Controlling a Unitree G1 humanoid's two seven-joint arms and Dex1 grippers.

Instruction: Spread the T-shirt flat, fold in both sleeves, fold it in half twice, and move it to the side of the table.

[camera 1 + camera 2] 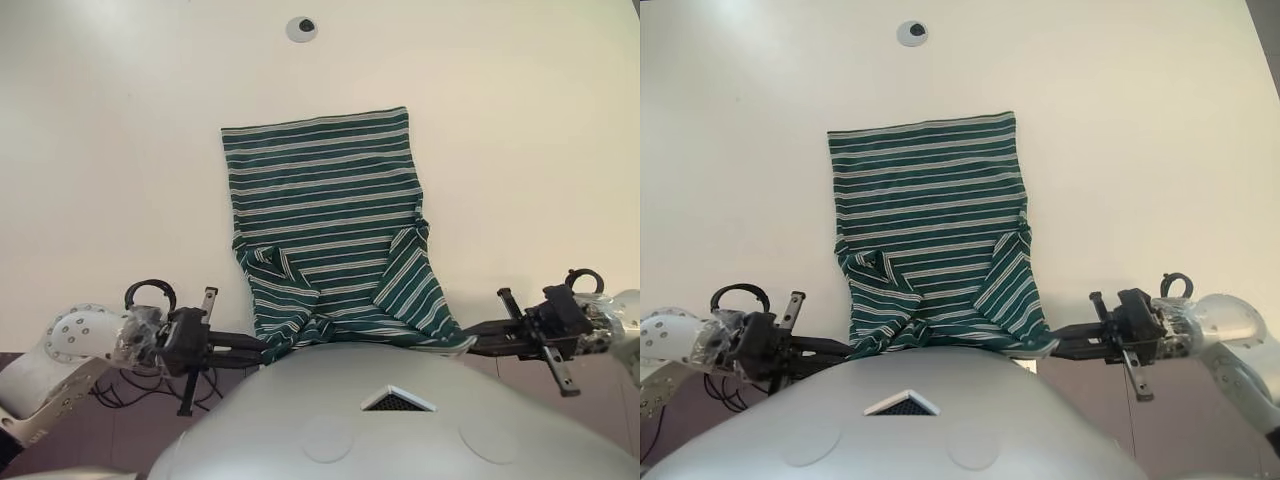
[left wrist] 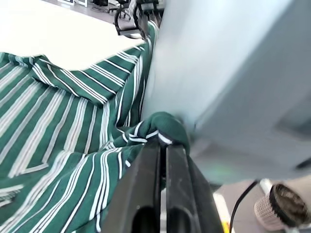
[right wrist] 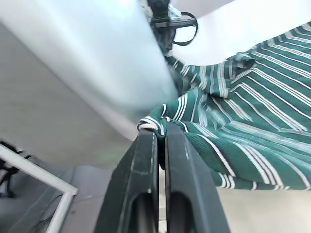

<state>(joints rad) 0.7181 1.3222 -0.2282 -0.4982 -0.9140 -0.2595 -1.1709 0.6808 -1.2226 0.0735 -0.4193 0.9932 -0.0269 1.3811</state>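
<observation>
A green T-shirt with white stripes (image 1: 325, 215) lies lengthwise on the cream table (image 1: 110, 150), both sleeves folded in over its body. Its near end is held up above the table's front edge. My left gripper (image 1: 262, 348) is shut on the near left corner of the T-shirt (image 2: 160, 127). My right gripper (image 1: 470, 345) is shut on the near right corner of the T-shirt (image 3: 160, 124). Both hold the cloth above the table's front edge, close to my torso.
A small round grey fitting (image 1: 301, 29) sits in the table near its far edge. Bare tabletop lies on both sides of the T-shirt. Beyond the front edge the floor is darker, with cables (image 1: 125, 385) at the left.
</observation>
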